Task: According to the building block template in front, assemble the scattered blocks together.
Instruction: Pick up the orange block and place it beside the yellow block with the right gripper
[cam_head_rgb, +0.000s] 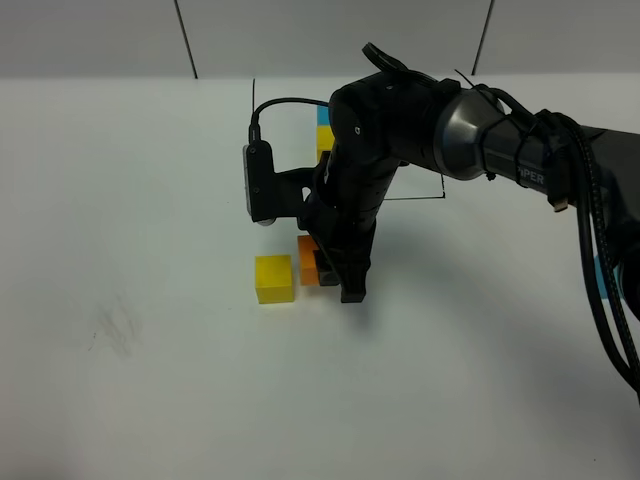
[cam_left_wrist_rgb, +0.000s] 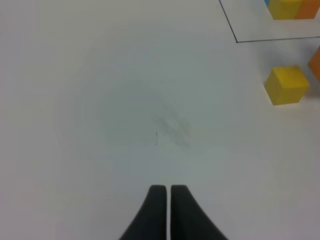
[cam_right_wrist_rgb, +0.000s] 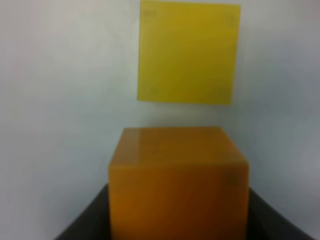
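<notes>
My right gripper (cam_head_rgb: 335, 275) is shut on the orange cube (cam_head_rgb: 305, 258), which sits between its black fingers (cam_right_wrist_rgb: 82, 222) in the right wrist view as the orange cube (cam_right_wrist_rgb: 177, 180). The yellow cube (cam_head_rgb: 273, 278) rests on the table just left of it, with a small gap; the wrist camera sees this yellow cube (cam_right_wrist_rgb: 187, 52) straight ahead. The template (cam_head_rgb: 324, 125) lies behind the arm inside a thin black frame, mostly hidden. My left gripper (cam_left_wrist_rgb: 167, 197) is shut and empty over bare table, far from the yellow cube (cam_left_wrist_rgb: 286, 85). A sky-blue patch (cam_head_rgb: 599, 275) shows behind the cables.
The white table (cam_head_rgb: 150, 380) carries a faint grey smudge (cam_head_rgb: 115, 330) at the left. The right arm's black cables (cam_head_rgb: 600, 240) hang along the right side. A corner of the template frame (cam_left_wrist_rgb: 236, 41) shows in the left wrist view.
</notes>
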